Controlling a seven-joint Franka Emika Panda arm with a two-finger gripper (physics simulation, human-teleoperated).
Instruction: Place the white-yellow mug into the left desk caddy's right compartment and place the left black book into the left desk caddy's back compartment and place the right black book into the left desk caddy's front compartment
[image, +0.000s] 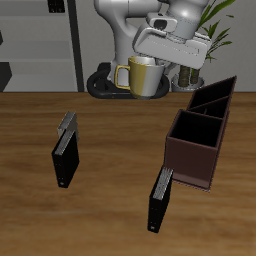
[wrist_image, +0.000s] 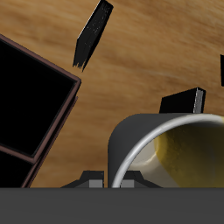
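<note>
one hand (image: 152, 62) closed on white-yellow mug (image: 143, 75), lifted above table (image: 110, 130).

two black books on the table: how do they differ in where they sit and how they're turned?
The black book beside the caddy lies nearest the table's front edge, close against the left desk caddy; the other black book lies farther back, on open table away from the caddy. The other runs almost straight front to back; the first sits slightly skewed. Shared: both are thin, black-covered, with pale page edges showing.
</note>
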